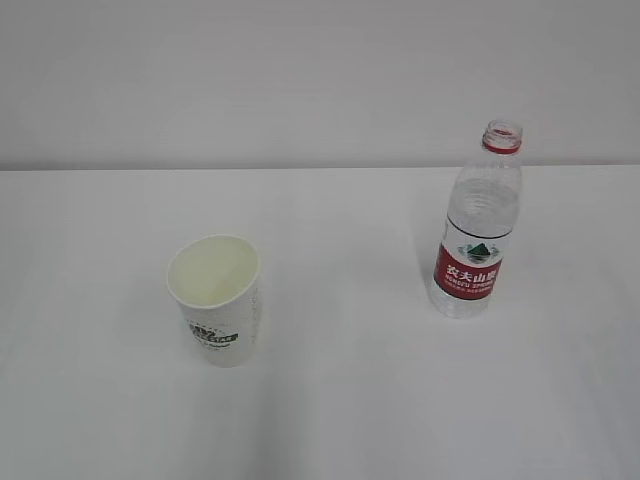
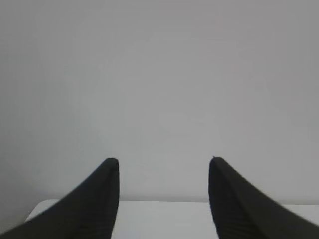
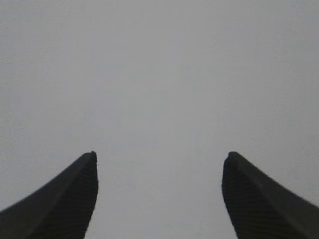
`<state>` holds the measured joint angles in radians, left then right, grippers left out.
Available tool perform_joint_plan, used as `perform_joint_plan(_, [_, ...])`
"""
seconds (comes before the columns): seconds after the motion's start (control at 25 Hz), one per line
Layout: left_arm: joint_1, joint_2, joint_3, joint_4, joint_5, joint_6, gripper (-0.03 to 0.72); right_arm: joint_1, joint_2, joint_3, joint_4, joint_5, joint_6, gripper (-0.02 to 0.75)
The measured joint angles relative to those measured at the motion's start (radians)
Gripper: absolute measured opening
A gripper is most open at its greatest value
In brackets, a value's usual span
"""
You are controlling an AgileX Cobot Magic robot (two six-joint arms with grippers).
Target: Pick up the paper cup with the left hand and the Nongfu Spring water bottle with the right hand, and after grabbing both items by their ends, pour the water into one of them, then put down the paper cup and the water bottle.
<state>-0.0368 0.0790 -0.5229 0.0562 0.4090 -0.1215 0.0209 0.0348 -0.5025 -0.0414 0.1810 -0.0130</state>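
Standing upright on the white table [image 1: 330, 420], the paper cup [image 1: 216, 298] sits left of centre in the exterior view, its cream inside showing and its green-and-black logo facing the camera. Well apart from it, to the right and a little further back, the water bottle [image 1: 479, 224] also stands upright, uncapped, with a red neck ring and a red label with white characters. How much water it holds cannot be told. Neither arm appears in this view, and nothing touches cup or bottle.

From the left wrist, the left gripper [image 2: 163, 164] shows two black fingers spread apart with nothing between them, facing a pale wall above the table edge. From the right wrist, the right gripper [image 3: 159, 157] likewise has its fingers set wide and empty, with only plain grey wall ahead
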Motion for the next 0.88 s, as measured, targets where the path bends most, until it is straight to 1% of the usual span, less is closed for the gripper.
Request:
perform_joint_plan(0.2, [0.0,0.112,0.03,0.041,-0.137,0.0,0.416,0.0,0.064,0.007,0.0,-0.098,0.0,0.588])
perform_joint_plan(0.4, [0.0,0.226,0.035,0.062,-0.219,0.0,0.416,0.0,0.134,0.008,-0.001,-0.173,0.0,0.587])
perform_joint_plan(0.88, [0.0,0.365,0.035,0.066,-0.33,0.0,0.414,0.0,0.313,0.008,-0.001,-0.23,0.0,0.588])
